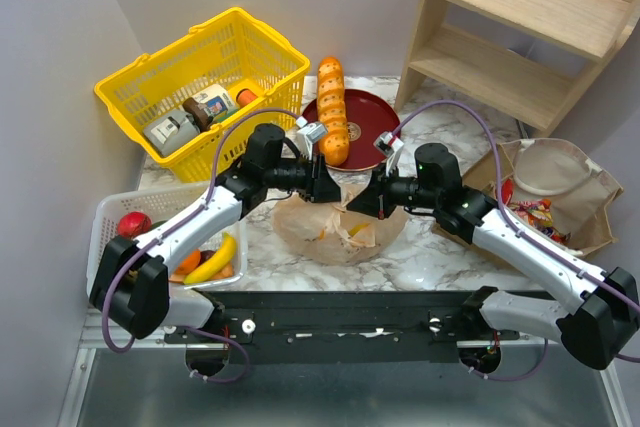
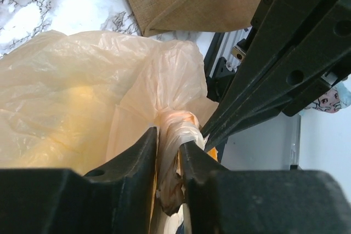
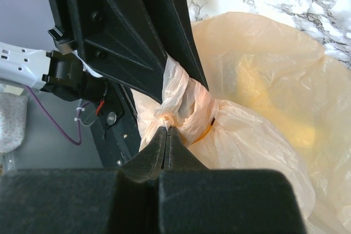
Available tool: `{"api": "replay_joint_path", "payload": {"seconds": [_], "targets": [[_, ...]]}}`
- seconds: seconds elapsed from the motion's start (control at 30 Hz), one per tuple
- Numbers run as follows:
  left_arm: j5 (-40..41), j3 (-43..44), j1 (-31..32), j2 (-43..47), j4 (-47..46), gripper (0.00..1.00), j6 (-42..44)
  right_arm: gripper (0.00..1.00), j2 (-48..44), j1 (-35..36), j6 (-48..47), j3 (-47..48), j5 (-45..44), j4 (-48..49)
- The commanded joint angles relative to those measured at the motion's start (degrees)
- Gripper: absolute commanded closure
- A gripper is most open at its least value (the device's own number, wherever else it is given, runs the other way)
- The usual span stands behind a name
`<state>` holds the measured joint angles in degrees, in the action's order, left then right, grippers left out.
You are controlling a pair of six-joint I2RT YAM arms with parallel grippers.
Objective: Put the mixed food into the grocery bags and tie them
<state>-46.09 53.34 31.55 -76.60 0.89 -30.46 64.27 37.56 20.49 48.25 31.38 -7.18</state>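
The tan plastic bag (image 1: 335,232) sits at the table's middle with yellow and orange fruit showing through it. Its two top ends are twisted together into a knot. My left gripper (image 1: 322,185) is shut on one twisted end, as the left wrist view (image 2: 169,138) shows. My right gripper (image 1: 352,205) is shut on the thin tip of the other end at the knot (image 3: 166,131). The two grippers nearly touch over the bag. The brown bag (image 1: 585,197) with white handles stands open at the right, holding bright packets (image 1: 530,215). A banana (image 1: 212,262) lies in the white tray.
The white mesh tray (image 1: 108,217) at the left also holds a red fruit (image 1: 134,224). A yellow basket (image 1: 150,77) with bottles and jars stands at the back left. A long loaf (image 1: 333,112) lies on a dark red plate (image 1: 365,107). A wooden shelf (image 1: 520,17) stands at the back right.
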Motion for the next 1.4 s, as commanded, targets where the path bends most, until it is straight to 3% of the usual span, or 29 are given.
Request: {"api": "replay_joint_path", "payload": {"seconds": [0.0, 0.33, 0.77, 0.87, 1.03, 1.37], "targets": [[-3.31, 1.68, -0.79, 2.50, 3.60, 0.64, 3.56, 0.99, -0.81, 0.41, -0.01, 0.71, -1.93, -1.78], [-4.72, 0.80, -2.89, 4.88, 3.60, 0.59, 4.35, 0.99, -1.96, 0.41, 0.43, 0.53, -2.64, -1.78], [-3.13, 2.12, -3.78, 4.88, 2.98, 0.66, 5.85, 0.99, -1.52, 0.32, 0.34, 1.06, -1.67, -1.78], [-4.27, 1.24, -3.78, 4.26, 1.23, 0.74, 4.71, 0.99, -1.69, 0.41, 0.16, 1.06, -1.58, -1.87], [-3.31, 1.15, -3.78, 4.44, 0.17, 0.99, 4.09, 0.99, -2.66, 0.41, -0.27, 1.06, -0.36, -1.96], [0.38, 0.89, -3.78, 3.82, -2.38, 1.00, -0.04, 0.99, -5.91, 1.19, -1.86, 1.15, 2.81, -4.33]]}}
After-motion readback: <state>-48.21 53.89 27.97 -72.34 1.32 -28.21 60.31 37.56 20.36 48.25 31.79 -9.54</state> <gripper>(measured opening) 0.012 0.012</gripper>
